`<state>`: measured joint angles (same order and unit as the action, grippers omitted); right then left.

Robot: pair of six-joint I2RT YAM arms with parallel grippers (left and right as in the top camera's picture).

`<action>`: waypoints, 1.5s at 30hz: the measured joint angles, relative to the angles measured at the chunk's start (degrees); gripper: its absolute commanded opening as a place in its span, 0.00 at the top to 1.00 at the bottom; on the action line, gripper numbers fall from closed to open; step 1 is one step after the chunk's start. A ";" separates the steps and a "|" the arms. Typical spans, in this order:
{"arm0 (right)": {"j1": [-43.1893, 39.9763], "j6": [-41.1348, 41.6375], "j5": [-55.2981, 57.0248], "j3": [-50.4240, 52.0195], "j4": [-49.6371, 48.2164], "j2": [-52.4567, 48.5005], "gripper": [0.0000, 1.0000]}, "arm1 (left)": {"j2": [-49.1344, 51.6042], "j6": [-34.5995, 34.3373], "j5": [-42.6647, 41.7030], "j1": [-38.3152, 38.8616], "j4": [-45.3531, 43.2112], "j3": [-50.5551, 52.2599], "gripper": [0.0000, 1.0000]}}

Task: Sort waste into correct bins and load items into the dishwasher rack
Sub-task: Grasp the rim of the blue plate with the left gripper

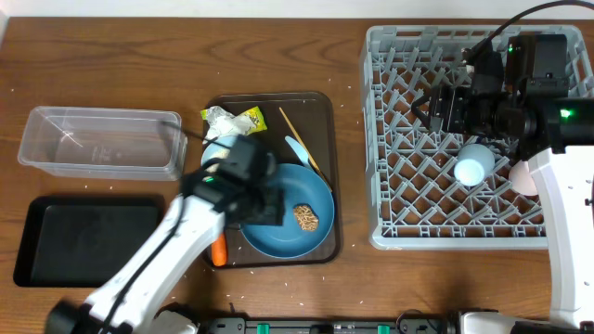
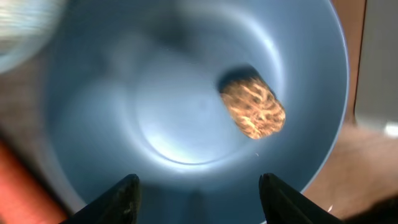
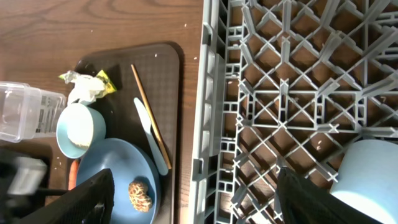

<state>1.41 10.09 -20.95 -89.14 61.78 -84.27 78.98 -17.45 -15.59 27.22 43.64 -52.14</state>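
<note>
Brown wood-grain table is filling most of the view, and a white strip beyond its back edge is showing. The grey dishwasher rack is sitting at the table's right edge, carrying a light blue cup and a pale pink cup near its right side. The right gripper is hanging over the rack with its fingers spread wide and nothing between them. A dark brown serving tray is lying mid-table; the dark-blue plate is resting at its front edge with the brown food lump on it. The left gripper is hovering just above that plate, fingers parted and empty, the lump lying ahead of them. Toward the tray's back edge the yellow-and-silver wrapper and white napkin are lying together, beside the light blue bowl, the chopsticks and the flat utensil. The carrot is lying at the tray's front-left corner. The clear tub and the black tray are sitting along the table's left edge, with rice grains dotting the wood.
</note>
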 measured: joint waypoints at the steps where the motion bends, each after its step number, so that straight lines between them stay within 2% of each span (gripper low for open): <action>1: 0.00 0.00 0.02 0.00 0.20 0.00 0.23 | 1.53 0.79 -0.02 1.49 0.22 -0.72 0.38; 7: 0.00 0.00 0.00 0.00 0.44 0.00 0.22 | 6.21 4.76 1.11 9.49 -0.33 -5.42 0.38; 19: 0.00 0.00 0.02 0.00 0.59 0.00 0.22 | 8.76 7.43 2.08 21.51 -6.47 -5.66 0.38; 23: 0.00 0.00 0.00 0.00 1.11 0.00 0.21 | 9.94 7.76 2.34 22.32 -8.33 -5.66 0.38; 29: 0.00 -0.09 0.00 0.00 1.68 0.00 0.21 | 15.21 8.00 3.76 22.34 -9.25 -7.39 0.43; 35: 0.00 -0.13 0.00 0.00 2.14 0.00 0.21 | 19.21 3.74 5.75 22.29 -10.86 -13.33 0.45; 38: 0.00 -0.22 0.00 0.00 2.21 0.00 0.21 | 20.65 0.72 6.80 21.88 -10.88 -13.90 0.50; 45: 0.00 -0.24 0.02 0.00 2.23 0.00 0.20 | 22.75 -7.34 8.28 17.73 -10.69 -13.90 0.50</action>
<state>1.41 9.85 -20.93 -89.14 64.01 -84.27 101.73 -24.80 -7.31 44.95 32.95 -66.04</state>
